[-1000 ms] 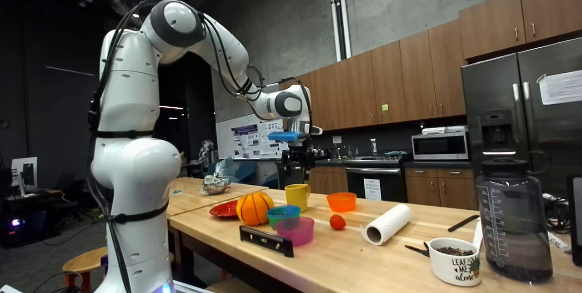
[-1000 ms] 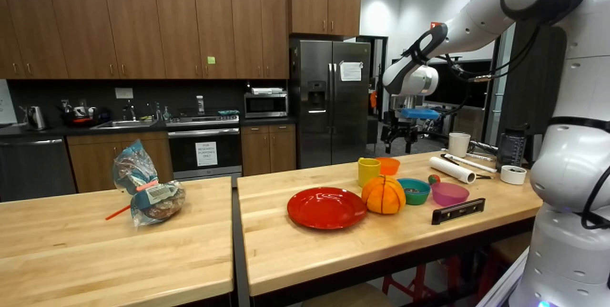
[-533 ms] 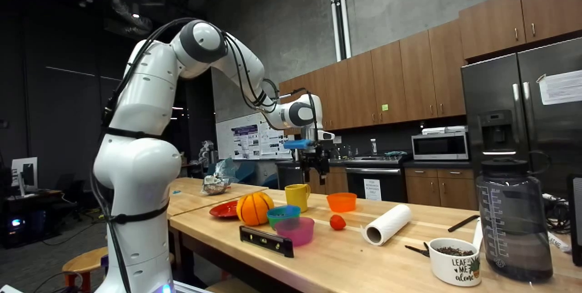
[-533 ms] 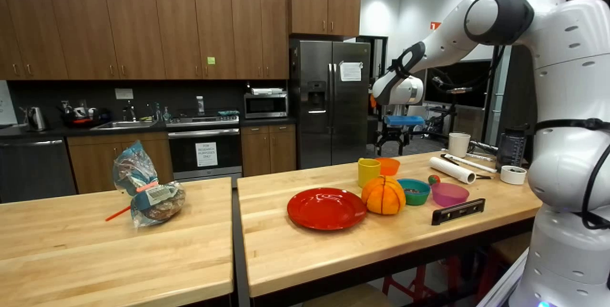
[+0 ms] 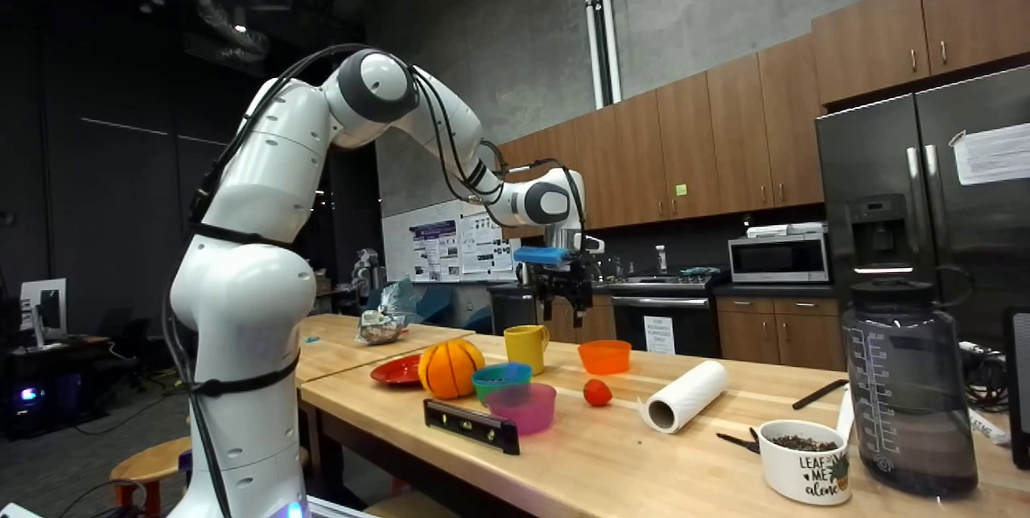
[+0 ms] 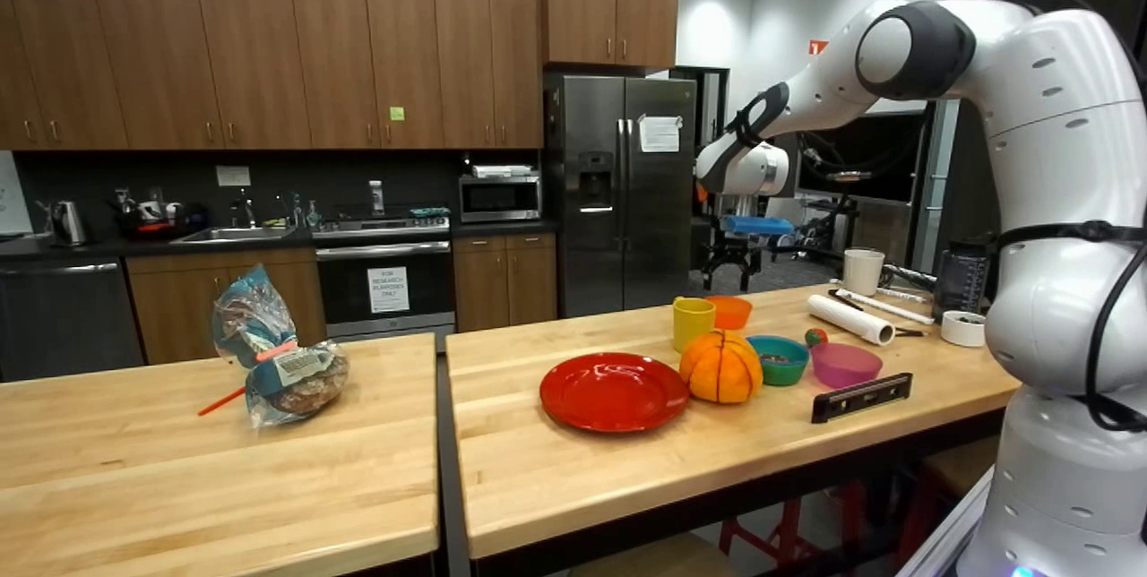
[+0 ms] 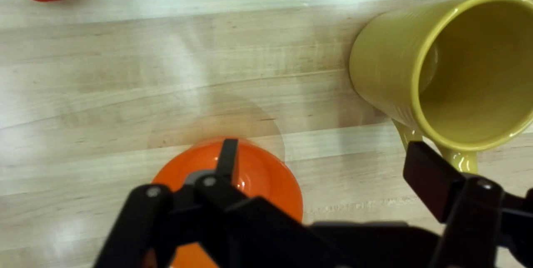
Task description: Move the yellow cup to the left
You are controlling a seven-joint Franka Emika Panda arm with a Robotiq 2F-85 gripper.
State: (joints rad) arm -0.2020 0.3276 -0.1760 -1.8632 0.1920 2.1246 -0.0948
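Glossy yellow ceramic-looking handled cup [image 7: 387,64] stands upright on the pale wooden surface [image 7: 166,60], lower than the jaws, beyond their tips and to the right in the wrist view. Jaws spread wide, holding nothing. Approach stage, I'd judge: shift until one side of the cup sits between the jaws, lower straight, keep off the handle [image 7: 464,162], carry it level. Cup looks empty. Plastic-looking round orange bowl [image 7: 288,182] shows beneath the jaws, inside partly blocked. Farther from the jaws: round teal bowl [image 6: 787,375] with small bits, can't tell what; translucent magenta bowl [image 6: 847,375], contents unclear; white lettered pot [image 5: 782,476] holding dark crumbs [image 5: 805,444].
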